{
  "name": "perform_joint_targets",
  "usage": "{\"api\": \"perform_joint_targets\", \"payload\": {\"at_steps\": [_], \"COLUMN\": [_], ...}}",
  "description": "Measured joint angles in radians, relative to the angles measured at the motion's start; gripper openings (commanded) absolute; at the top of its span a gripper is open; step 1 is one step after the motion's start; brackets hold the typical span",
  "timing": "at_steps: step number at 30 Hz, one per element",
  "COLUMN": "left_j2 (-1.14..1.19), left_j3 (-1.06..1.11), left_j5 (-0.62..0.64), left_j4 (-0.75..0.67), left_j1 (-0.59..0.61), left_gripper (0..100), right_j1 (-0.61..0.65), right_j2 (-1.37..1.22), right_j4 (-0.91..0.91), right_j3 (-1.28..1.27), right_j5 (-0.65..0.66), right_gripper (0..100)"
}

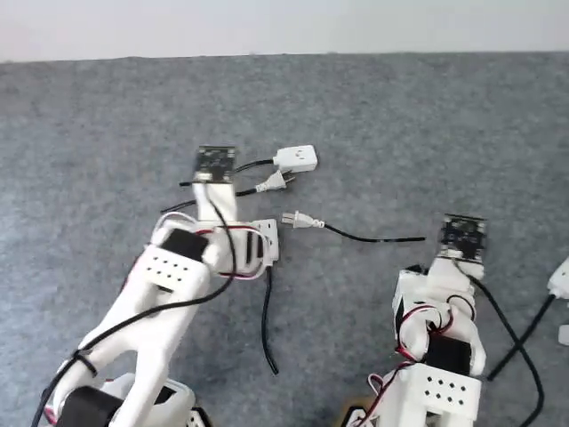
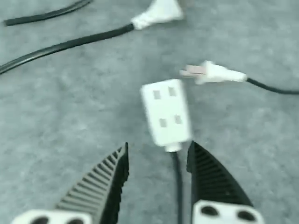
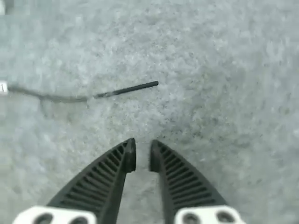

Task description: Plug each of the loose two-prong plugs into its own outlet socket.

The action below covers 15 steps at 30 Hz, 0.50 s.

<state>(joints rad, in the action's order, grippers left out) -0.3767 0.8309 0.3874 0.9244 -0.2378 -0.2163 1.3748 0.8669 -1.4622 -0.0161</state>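
While the left tool (image 2: 159,147) hangs released just near of an outlet socket (image 2: 167,112), the socket's cord (image 2: 176,186) running back between its jaws, it grasps nothing; the right tool (image 3: 142,142) sits nearly clenched on nothing over the table (image 3: 224,70). A plug (image 2: 212,73) lies just right of that socket's far end, a second plug (image 2: 156,11) farther off, both seemingly unplugged, so every insertion remains.

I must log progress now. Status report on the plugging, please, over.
Left gripper open, astride the cord of the socket block. Right gripper shut, empty, over mat. Plug loose beside socket block, not inserted.
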Motion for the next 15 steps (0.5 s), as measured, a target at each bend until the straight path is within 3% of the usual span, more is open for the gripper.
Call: {"api": "perform_joint_targets", "payload": {"at_steps": [4,15], "left_j2": [-0.011,-0.012], "left_j3": [0.034,0.153], "left_j5": [-0.041,-0.152], "left_j4": [0.000,-0.089], "left_j1": [0.126,0.405], "left_gripper": [19,19], "right_j1": [0.101,0.325], "right_j2": [0.000,-0.002], "right_j4": [0.000,-0.092], "right_j3": [0.000,0.063], "right_j5": [-0.095,-0.129], "right_gripper": [12.8,1.0]}}
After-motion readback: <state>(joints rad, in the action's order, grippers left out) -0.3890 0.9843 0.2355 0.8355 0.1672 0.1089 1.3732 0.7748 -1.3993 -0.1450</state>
